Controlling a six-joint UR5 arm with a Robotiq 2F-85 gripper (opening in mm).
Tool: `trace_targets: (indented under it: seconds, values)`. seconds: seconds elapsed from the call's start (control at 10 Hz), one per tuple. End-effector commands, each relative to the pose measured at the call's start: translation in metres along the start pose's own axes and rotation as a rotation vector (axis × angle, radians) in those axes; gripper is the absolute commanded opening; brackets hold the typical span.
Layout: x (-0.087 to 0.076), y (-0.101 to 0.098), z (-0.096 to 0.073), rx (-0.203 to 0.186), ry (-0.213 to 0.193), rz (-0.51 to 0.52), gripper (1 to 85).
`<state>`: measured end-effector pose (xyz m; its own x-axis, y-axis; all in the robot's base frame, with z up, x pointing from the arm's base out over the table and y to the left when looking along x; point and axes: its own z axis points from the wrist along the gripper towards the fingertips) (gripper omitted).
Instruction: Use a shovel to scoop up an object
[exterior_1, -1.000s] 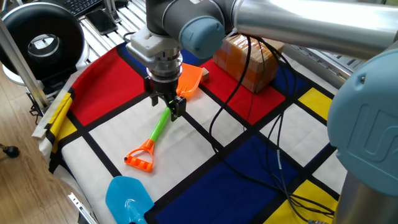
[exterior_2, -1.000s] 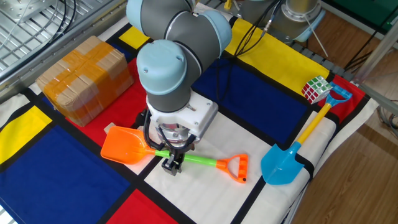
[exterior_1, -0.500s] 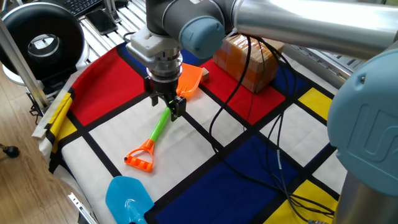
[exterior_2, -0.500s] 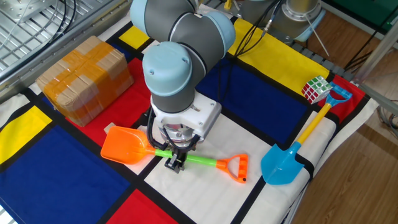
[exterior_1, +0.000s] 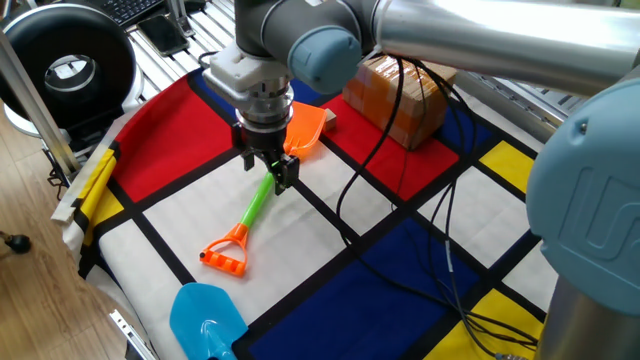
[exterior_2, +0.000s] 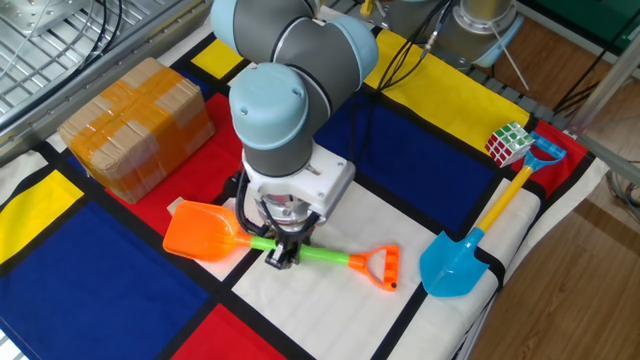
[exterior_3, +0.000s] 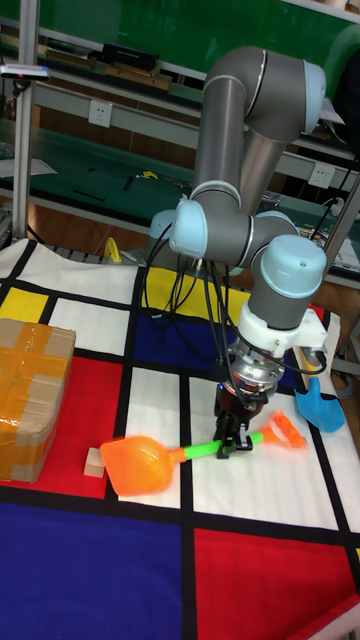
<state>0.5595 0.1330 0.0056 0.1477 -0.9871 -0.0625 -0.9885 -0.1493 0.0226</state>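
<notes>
The tool (exterior_2: 283, 256) is down at the green shaft of the shovel (exterior_2: 290, 251), with its fingers (exterior_3: 226, 443) on either side of the shaft just behind the orange blade, and appears to be closing on it; the contact itself is too small to confirm. In the tall fixed view the blade rests on the cloth and the D-shaped loop end lies low, near the worktop (exterior_2: 100, 290), so the shovel is judged to be not yet gripped or lifted, though this cannot be told for certain. The cube (exterior_3: 94, 462) sits on a red panel of the checked cloth, just beside the blade's broad front edge and near the box (exterior_3: 30, 394); it is not on the blade. In one fixed view a pale corner shows just beside the blade, likely the same cube, but it is largely hidden by the blade. A second, blue shovel (exterior_2: 478, 236) lies well apart at the cloth's edge, its handle end beside a puzzle cube (exterior_2: 509, 144); neither is involved. Progress, as judged: the grasp on the shovel is still being made; the scoop is not yet done. What remains is to finish the grasp, bring the blade's front edge to the cube, slide under it, and raise it.
</notes>
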Motion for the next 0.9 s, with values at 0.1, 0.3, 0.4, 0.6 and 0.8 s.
trace_targets:
  seconds: [0.1, 0.3, 0.4, 0.6, 0.8]
  values:
    - [0.0, 0.009, -0.006, -0.032, -0.013, 0.044, 1.0]
    - [-0.001, 0.008, -0.015, -0.036, -0.017, 0.046, 1.0]
    - [-0.001, 0.007, -0.022, -0.042, -0.009, 0.037, 1.0]
    - [0.001, -0.002, -0.033, -0.019, 0.004, 0.034, 1.0]
    - [-0.002, -0.017, -0.036, 0.042, -0.013, 0.077, 1.0]
